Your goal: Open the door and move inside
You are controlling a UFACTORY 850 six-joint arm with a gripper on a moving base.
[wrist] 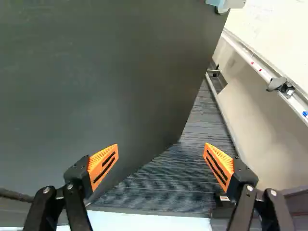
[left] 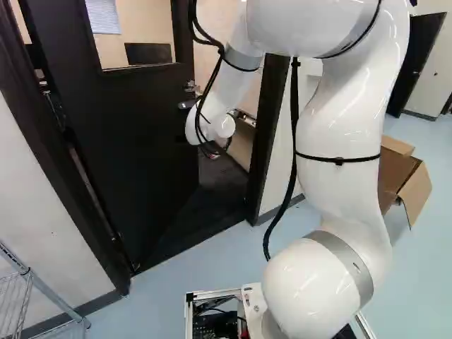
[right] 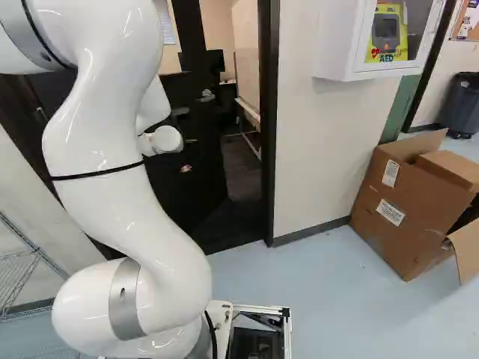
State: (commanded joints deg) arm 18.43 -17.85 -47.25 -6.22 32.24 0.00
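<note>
The black door (left: 134,134) stands partly open, swung inward. Blue floor (right: 322,284) lies on the near side of the door, with room before it. Past the door's free edge, a gap to the frame (left: 267,134) opens onto dark ribbed floor (wrist: 163,183). A cardboard box (right: 397,202) sits right of the door. The hand (right: 188,155) has its 2 fingers wide apart, the door ahead of it; the handle (left: 187,104) sits near the door's free edge, above the hand.
</note>
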